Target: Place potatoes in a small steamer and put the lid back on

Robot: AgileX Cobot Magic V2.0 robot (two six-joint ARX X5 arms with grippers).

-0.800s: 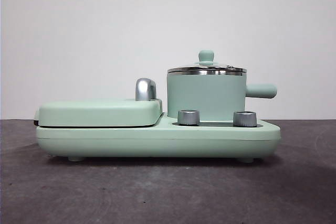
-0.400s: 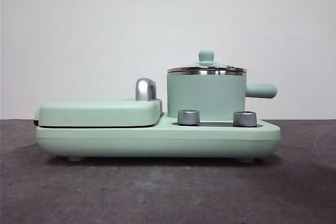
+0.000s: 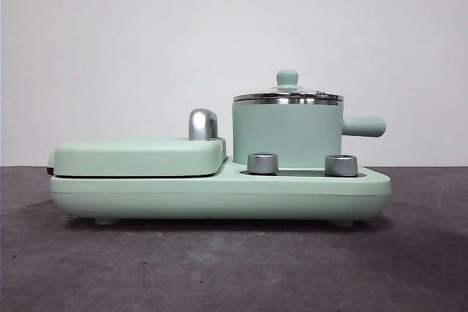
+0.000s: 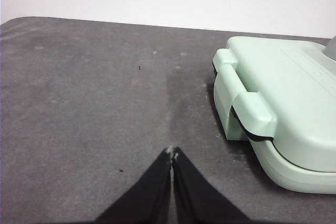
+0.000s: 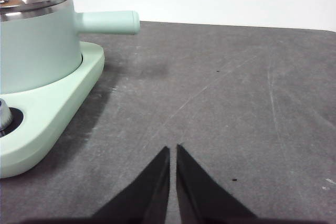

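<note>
You cannot see the potato in any of the three views; whether it sits inside the small steamer (image 3: 287, 135) cannot be told, since the green wall hides the interior from the front and the glass of the lid (image 3: 287, 95) shows only glare in the right wrist view. The lid is seated on the steamer's steel rim, its green knob (image 3: 287, 78) upright at 12 o'clock of the pot. The steamer stands on the right half of the green appliance base (image 3: 219, 195), its stubby handle (image 3: 363, 126) pointing to 3 o'clock in the front view, with two steel dials (image 3: 262, 163) just in front of it. The closed griddle cover (image 3: 139, 157) fills the left half, a chrome hinge piece (image 3: 202, 124) between it and the pot.

Neither arm shows in the front view. In its own view your left gripper (image 4: 171, 153) has its jaws pressed together at the tips, clamped on nothing, over bare dark table (image 4: 94, 108); the griddle's end latch lies at about 2 o'clock from the tips, apart from them, and the appliance is cut off at the edge. Your right gripper (image 5: 172, 150) also has its jaws drawn nearly together, a thin slit between them, empty; the steamer lies at roughly 10 o'clock from the tips, well apart, only partly in frame.
</note>
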